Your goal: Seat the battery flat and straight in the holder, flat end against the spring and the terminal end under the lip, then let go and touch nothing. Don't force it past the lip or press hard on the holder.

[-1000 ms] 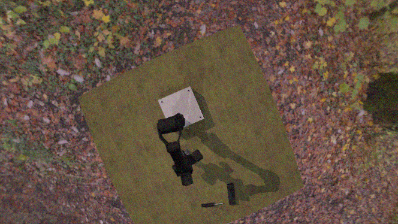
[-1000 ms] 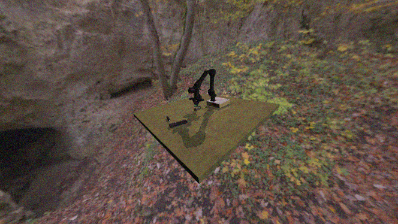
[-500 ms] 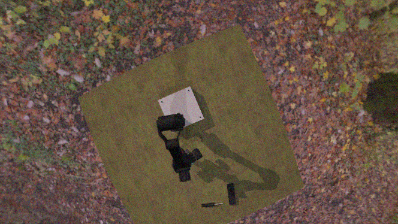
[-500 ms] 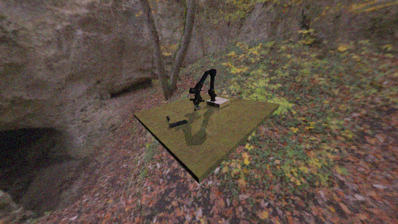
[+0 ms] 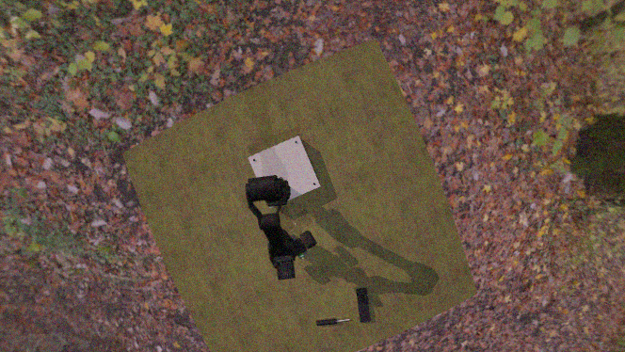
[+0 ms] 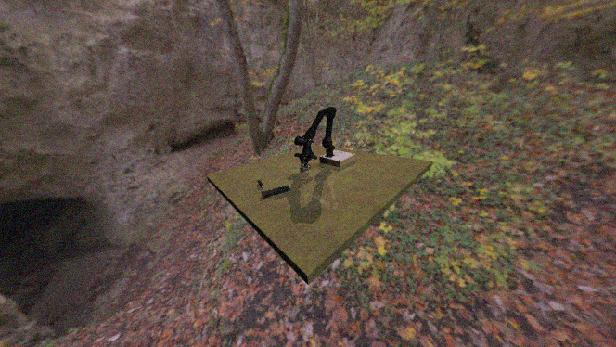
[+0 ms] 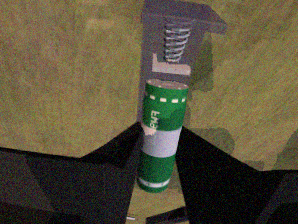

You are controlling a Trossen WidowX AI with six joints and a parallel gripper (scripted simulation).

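Fingers clenched on the battery (image 7: pixel 161 135), carrying it toward the holder (image 7: pixel 174 36) just ahead. Next move called for lowering it flat against the spring (image 7: pixel 174 40), gently.

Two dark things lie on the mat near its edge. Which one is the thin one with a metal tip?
The screwdriver-like tool, nearest the mat's edge: slim, dark handle, pale shaft. The wider, all-black block lies beside it.
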